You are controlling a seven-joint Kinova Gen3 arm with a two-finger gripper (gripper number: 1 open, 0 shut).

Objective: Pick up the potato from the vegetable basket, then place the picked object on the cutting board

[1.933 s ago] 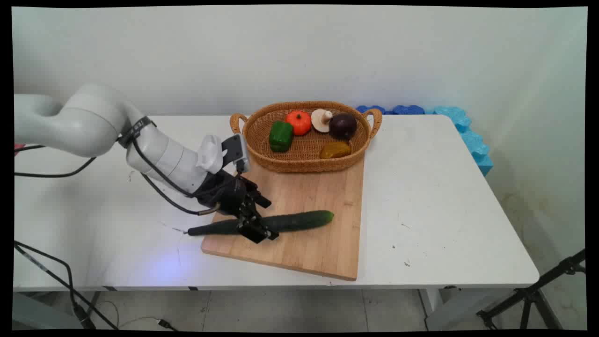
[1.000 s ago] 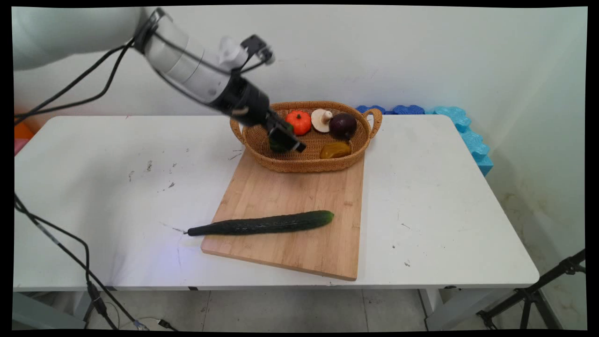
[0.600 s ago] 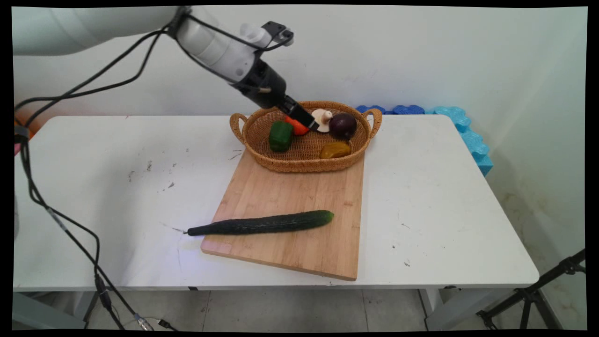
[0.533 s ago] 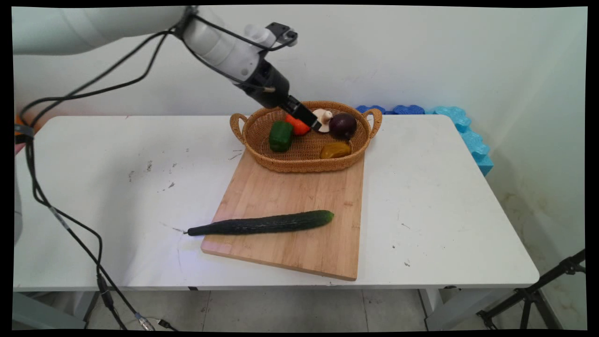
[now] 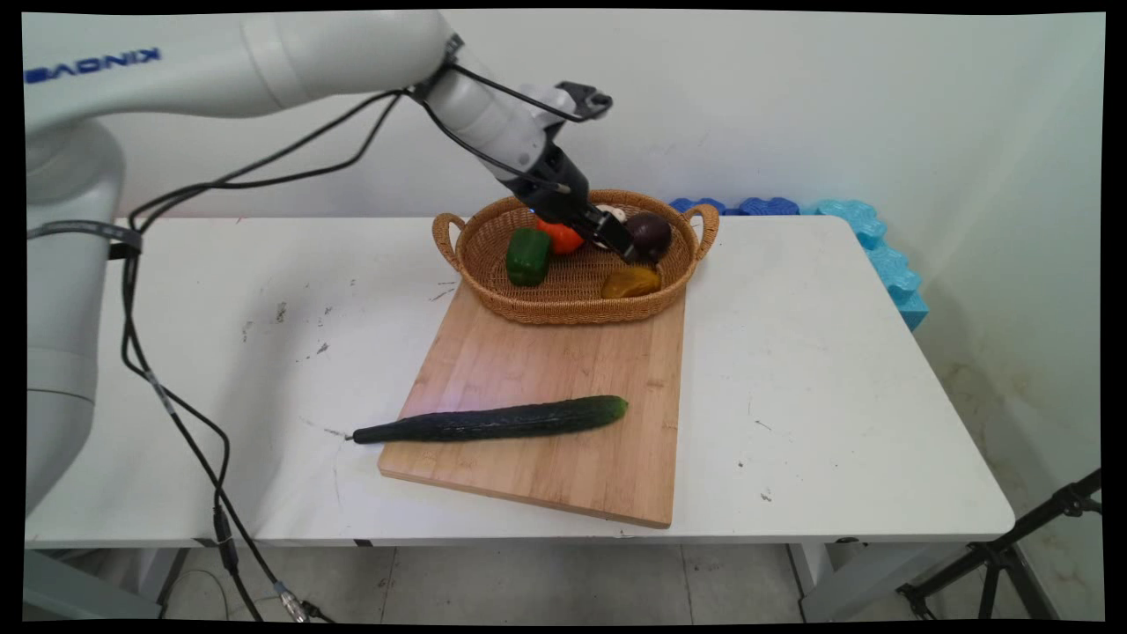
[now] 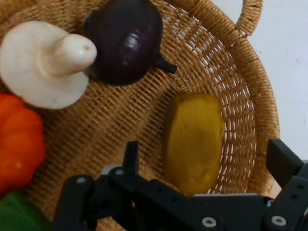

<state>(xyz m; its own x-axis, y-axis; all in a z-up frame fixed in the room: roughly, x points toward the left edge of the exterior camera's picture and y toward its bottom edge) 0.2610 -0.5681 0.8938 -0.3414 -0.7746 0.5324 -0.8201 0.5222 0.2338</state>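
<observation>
The black two-finger claw (image 5: 627, 251) hangs inside the oval woven wicker basket (image 5: 493, 299) at the worktop's (image 5: 836, 370) far edge, just above the yellow-brown potato-shaped vegetable (image 5: 630, 282); the long dark green cucumber (image 5: 493, 420) lies well apart on the wooden cutting board (image 5: 563, 370).

From the hand, the claw (image 6: 207, 161) stands wide open and empty, straddling that yellow vegetable (image 6: 194, 142), with the dark purple round eggplant (image 6: 126, 41) and white mushroom (image 6: 45, 62) beyond.

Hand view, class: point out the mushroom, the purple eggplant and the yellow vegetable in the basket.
mushroom (image 6: 41, 72): hand view, on its white cap, just under the stem.
purple eggplant (image 6: 126, 41): hand view, middle of its dark glossy body.
yellow vegetable (image 6: 193, 139): hand view, middle of its upper surface.
</observation>
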